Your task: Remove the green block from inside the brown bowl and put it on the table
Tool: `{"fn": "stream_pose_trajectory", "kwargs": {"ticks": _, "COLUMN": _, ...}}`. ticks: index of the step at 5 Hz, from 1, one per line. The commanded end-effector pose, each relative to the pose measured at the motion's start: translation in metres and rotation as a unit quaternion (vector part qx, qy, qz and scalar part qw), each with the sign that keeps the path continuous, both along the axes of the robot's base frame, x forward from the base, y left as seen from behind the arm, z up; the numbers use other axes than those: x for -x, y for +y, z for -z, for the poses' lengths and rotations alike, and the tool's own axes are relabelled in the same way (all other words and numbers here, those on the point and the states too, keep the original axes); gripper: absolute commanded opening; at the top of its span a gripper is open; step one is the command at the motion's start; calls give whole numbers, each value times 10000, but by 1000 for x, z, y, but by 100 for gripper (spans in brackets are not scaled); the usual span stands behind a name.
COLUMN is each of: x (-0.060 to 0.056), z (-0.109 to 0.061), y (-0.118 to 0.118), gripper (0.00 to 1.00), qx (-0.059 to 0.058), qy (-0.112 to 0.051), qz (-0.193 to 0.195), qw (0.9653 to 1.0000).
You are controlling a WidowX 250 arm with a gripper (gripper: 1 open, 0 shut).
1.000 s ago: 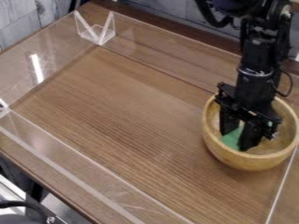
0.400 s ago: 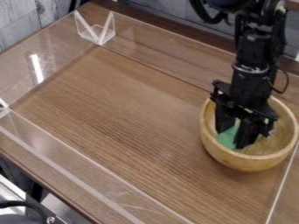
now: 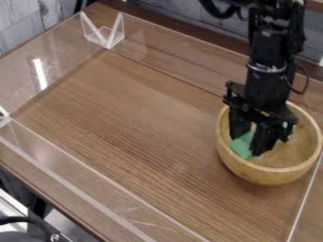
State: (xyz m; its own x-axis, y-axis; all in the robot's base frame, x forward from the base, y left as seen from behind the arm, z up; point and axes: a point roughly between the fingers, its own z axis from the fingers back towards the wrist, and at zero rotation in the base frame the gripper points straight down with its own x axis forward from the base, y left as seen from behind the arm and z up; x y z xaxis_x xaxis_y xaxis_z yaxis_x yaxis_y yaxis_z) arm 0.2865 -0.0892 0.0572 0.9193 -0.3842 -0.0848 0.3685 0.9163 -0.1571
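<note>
My landmark is the brown bowl (image 3: 267, 176), a round wooden bowl resting on the wood-grain table (image 3: 127, 123). Inside it, toward the bowl's left side, lies the green block (image 3: 243, 146), partly hidden. My black gripper (image 3: 250, 134) reaches over the bowl, its fingers narrow, at the block's upper end; I cannot tell whether they grip it.

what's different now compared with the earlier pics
The black robot gripper has shifted slightly up and to the left in the picture, showing more of the bright green rectangular block and the bowl's inside. I can't tell whether it grips the block. The round light-brown wooden bowl and the brown wood-grain table stayed put.
</note>
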Motion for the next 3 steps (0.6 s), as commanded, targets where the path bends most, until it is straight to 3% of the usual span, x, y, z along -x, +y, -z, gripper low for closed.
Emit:
{"fn": "stream_pose_trajectory", "kwargs": {"ticks": 1, "x": -3, "z": -32, "y": 3, "gripper": 0, "qx": 97, "qy": -419, "qz": -112, "qw": 9990}}
{"fn": "stream_pose_trajectory", "kwargs": {"ticks": 2, "x": -1, "z": -46, "y": 7, "gripper": 0, "qx": 102, "qy": -507, "qz": -240, "qw": 9984}}
{"fn": "stream_pose_trajectory", "kwargs": {"ticks": 3, "x": 2, "z": -80, "y": 13, "gripper": 0, "qx": 90, "qy": -753, "qz": -474, "qw": 9960}}
